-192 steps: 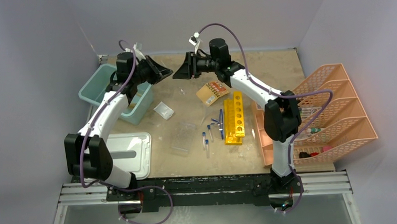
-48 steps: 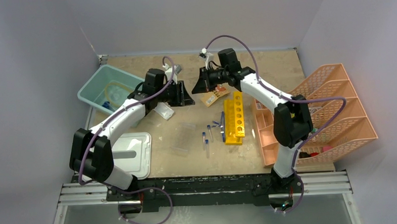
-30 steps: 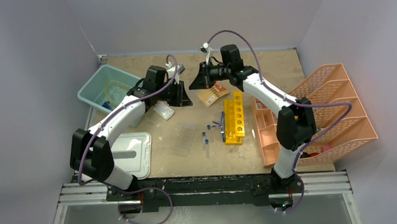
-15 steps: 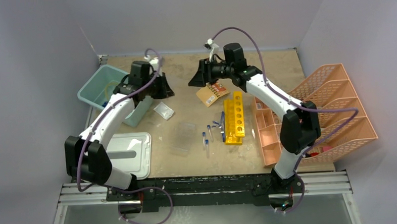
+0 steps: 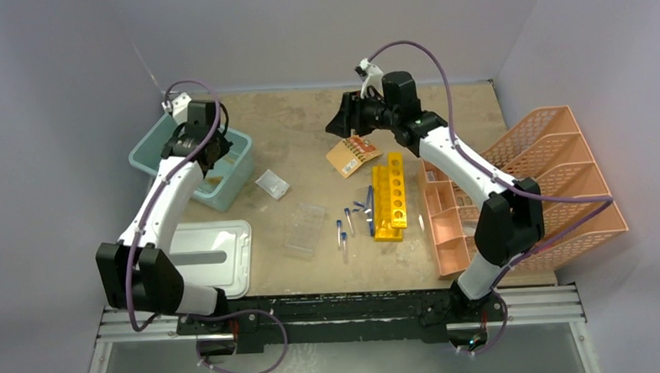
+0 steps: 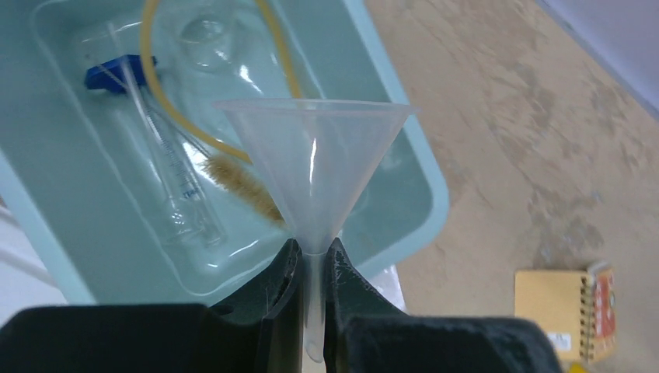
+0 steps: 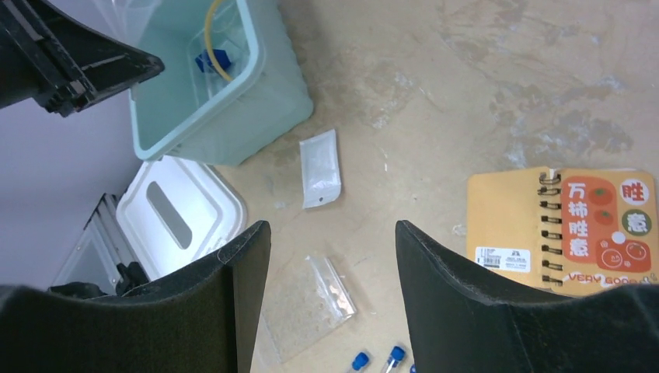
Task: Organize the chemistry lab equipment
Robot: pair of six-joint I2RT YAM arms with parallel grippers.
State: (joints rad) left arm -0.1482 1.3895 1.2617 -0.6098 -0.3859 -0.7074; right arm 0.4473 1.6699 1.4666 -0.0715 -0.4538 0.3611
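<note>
Below left hand: teal bin; hand clamped on translucent funnel stem. Right hand: fingers apart, notebook beneath, rightward.

Seeing a pale teal bin and a translucent funnel, milky white tint. Spotting yellow tubing, a dark blue cap and tan bristles on the brush. Noticing bright yellow on both racks, blue caps on the lil clear tubes, salmon-pink mesh all over the organiser. Getting orange-tan on the notebook w/ a red-ish edge strip + printed characters. Also clocking a white lid w/ a grey slot, a mottled beige tabletop, and white + black on the left arm and right arm, w/ purple cables.
</note>
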